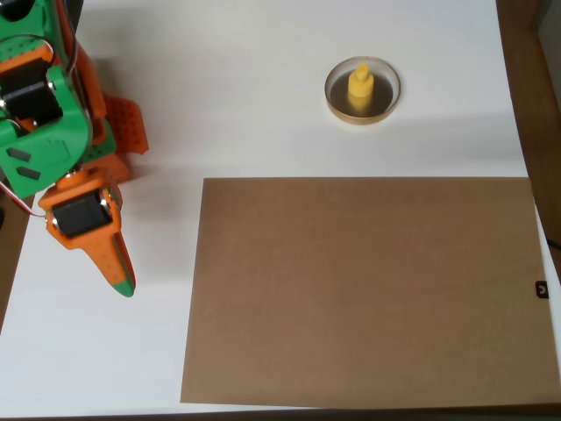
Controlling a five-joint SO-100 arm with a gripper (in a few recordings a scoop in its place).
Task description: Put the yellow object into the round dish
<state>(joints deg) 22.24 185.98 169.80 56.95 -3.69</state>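
Observation:
In the overhead view the yellow object (360, 85) stands upright inside the round dish (387, 102), a shallow tan-rimmed circle near the top centre-right of the white table. My orange and green gripper (121, 282) is far off at the left edge, pointing down-right. Its fingers lie together as one tapered tip with nothing held.
A large brown cardboard sheet (368, 289) covers the lower right of the white table (245, 105). The arm's green and orange body (44, 105) fills the top left corner. A dark wooden edge (535, 88) runs along the right side.

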